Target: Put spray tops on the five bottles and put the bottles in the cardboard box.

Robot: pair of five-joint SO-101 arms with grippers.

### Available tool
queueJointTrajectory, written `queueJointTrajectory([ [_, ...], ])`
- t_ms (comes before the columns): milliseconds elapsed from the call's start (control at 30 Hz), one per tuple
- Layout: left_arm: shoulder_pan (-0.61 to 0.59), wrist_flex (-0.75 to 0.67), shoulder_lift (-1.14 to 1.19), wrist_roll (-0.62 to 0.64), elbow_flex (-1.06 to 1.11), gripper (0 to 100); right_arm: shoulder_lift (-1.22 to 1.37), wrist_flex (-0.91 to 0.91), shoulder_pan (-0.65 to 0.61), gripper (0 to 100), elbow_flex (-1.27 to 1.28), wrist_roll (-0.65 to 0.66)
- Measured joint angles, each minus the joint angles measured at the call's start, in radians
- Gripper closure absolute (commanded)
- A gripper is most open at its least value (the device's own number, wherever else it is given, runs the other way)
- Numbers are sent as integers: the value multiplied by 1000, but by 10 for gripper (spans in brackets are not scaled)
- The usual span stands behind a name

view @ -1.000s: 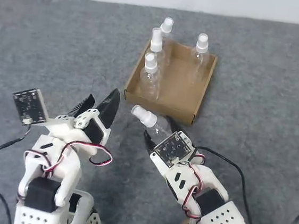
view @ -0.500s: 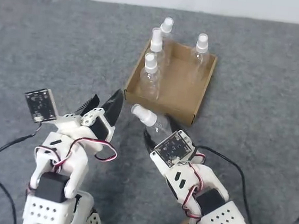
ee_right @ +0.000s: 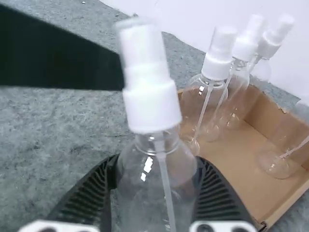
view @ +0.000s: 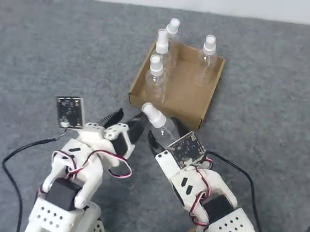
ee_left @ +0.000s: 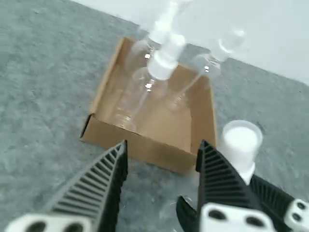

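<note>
Cardboard box [view: 192, 118] sits toward far edge of grey desk [view: 50, 55] and holds four bottles [view: 156, 82] upright, spray tops on. Fifth bottle [view: 163, 129], top on, tilted, clamped in right pincer [view: 166, 135] just outside box's near wall. Left pincer [view: 131, 116] apart, beside its top.

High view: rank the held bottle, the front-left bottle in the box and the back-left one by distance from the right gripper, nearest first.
1. Held bottle, between the right gripper's fingers.
2. Front-left bottle, just inside the cardboard box's near wall.
3. Back-left bottle, at the box's far left corner.
</note>
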Motion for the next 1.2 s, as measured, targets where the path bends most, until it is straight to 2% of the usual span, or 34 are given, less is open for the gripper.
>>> queueJointTrajectory([
  [333, 114, 0, 0, 3, 26, 786, 0, 0, 8, 981, 0, -12],
  [633, 166, 0, -5, 0, 37, 784, 2, 0, 9, 982, 0, -12],
  [933, 164, 0, -9, -20, 38, 783, 2, 0, 9, 985, 0, -12],
  [1200, 44, 0, 0, -21, 40, 783, 2, 0, 2, 985, 0, -12],
])
